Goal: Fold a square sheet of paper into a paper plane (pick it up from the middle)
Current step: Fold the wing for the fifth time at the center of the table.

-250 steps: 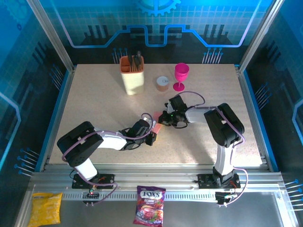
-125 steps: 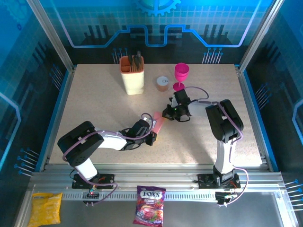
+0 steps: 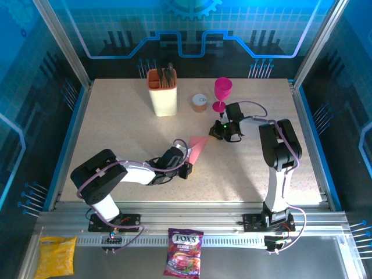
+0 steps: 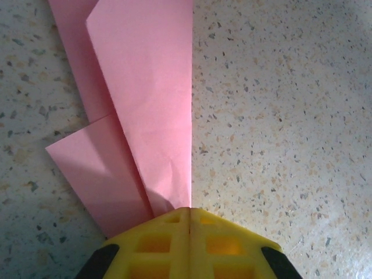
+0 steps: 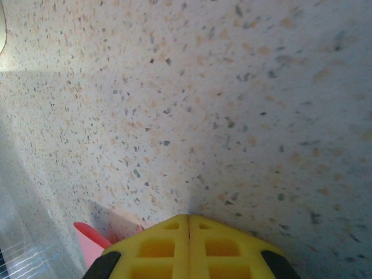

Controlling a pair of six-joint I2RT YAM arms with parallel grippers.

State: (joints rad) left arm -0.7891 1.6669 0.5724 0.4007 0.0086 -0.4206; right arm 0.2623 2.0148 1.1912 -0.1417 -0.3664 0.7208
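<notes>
**A:** What's new on the pink sheet [image 3: 197, 149]?

**B:** It lies mid-tabletop [image 3: 128, 133], part folded, and it looks broader than a second ago. A long flap with a straight right edge sits over a lower layer. My right fingers [image 5: 215, 244], pressed shut and empty, have pulled off it toward the far right. They now sit close to the foot of the magenta goblet [image 3: 222, 93]. I'd judge that's one crease pass finished, with the plane far from done.

**A:** And the other arm?

**B:** My left fingers [image 4: 163, 244] are closed together on the sheet's near end, unmoved. I can't tell whether they're pinching it or only pressing.

**A:** Room to work?

**B:** The sheet is well clear of every edge, with bare surface to the left, right and near side. The goblet and the utensil holder [image 3: 163, 100] stand along the far side. My right arm needs to mind the goblet.
</notes>
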